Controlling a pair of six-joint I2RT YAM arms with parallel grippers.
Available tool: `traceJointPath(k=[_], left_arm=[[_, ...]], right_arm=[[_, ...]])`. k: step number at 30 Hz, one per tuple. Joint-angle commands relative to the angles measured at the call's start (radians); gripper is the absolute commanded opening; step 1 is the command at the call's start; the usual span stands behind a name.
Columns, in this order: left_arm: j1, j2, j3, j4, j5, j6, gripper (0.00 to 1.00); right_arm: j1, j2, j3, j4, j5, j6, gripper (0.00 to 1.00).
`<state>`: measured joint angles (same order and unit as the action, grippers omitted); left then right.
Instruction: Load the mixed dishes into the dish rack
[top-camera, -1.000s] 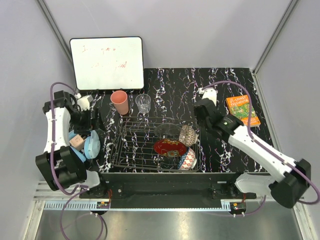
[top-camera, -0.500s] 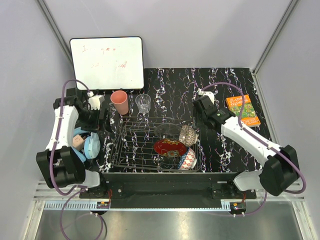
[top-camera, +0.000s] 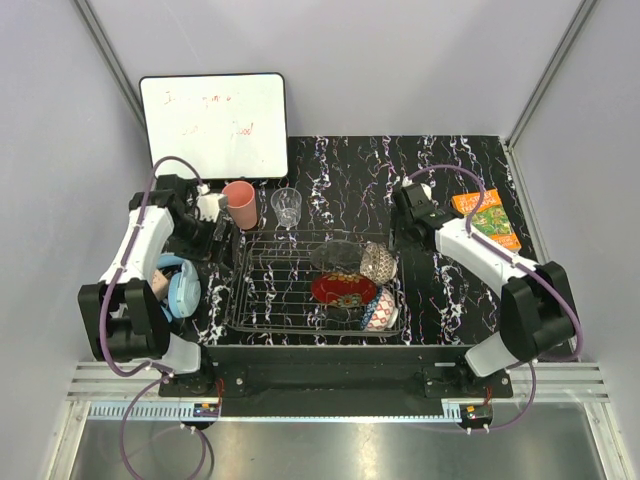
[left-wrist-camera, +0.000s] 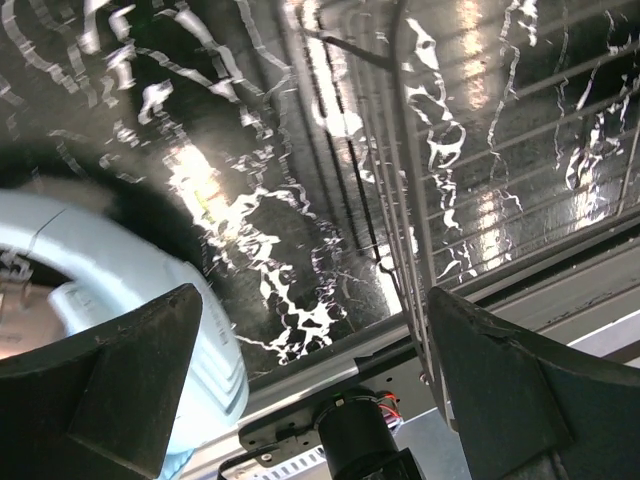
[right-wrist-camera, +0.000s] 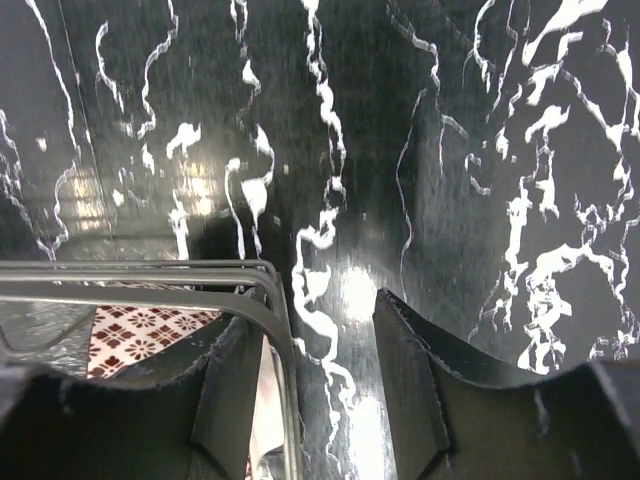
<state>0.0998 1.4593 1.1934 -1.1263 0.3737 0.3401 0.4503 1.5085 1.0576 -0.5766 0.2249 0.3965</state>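
Note:
The dish rack (top-camera: 285, 295) stands in the middle of the black marbled table. It holds a clear glass bowl (top-camera: 335, 257), a beige speckled bowl (top-camera: 378, 264), a red gold-patterned plate (top-camera: 343, 291) and a blue patterned bowl (top-camera: 378, 311). Behind the rack stand a salmon-pink cup (top-camera: 240, 204) and a small glass tumbler (top-camera: 287, 207). My left gripper (top-camera: 220, 228) (left-wrist-camera: 312, 300) hangs wide open by the rack's left edge (left-wrist-camera: 408, 200), holding nothing. My right gripper (top-camera: 402, 236) (right-wrist-camera: 320, 320) is open at the rack's far right corner. The corner wire (right-wrist-camera: 272, 300) runs just inside its left finger.
Light-blue headphones (top-camera: 182, 285) (left-wrist-camera: 110, 290) lie left of the rack, beside my left gripper. A white board (top-camera: 213, 125) leans at the back left. An orange book (top-camera: 487, 220) lies at the right. The table's near edge rail (left-wrist-camera: 330, 350) shows under the left gripper.
My left arm has swung away from the headphones toward the cup and the rack's left edge. The right arm's elbow has moved left, and its jaws have narrowed a little. The rack has shifted slightly.

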Motion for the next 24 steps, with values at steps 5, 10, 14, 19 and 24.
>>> traceJointPath(k=[5,10,14,19,24], left_arm=[[-0.115,0.009,-0.003,0.065,-0.042,-0.047,0.99],[-0.120,0.018,0.017,0.068,-0.038,-0.056,0.99],[-0.112,0.009,0.086,0.025,-0.021,-0.061,0.99],[-0.062,-0.002,0.268,-0.053,0.034,-0.099,0.99],[0.040,0.003,0.350,-0.086,0.091,-0.142,0.99]], right_arm=[[-0.061,0.075,0.088,0.086,-0.012,-0.012,0.50],[-0.061,-0.023,0.061,0.086,-0.056,0.028,0.52],[-0.062,-0.137,0.067,0.081,-0.075,0.073,0.52],[-0.061,-0.174,0.182,0.055,-0.117,0.087,0.52],[-0.021,-0.004,0.373,0.086,-0.219,0.085,0.52]])
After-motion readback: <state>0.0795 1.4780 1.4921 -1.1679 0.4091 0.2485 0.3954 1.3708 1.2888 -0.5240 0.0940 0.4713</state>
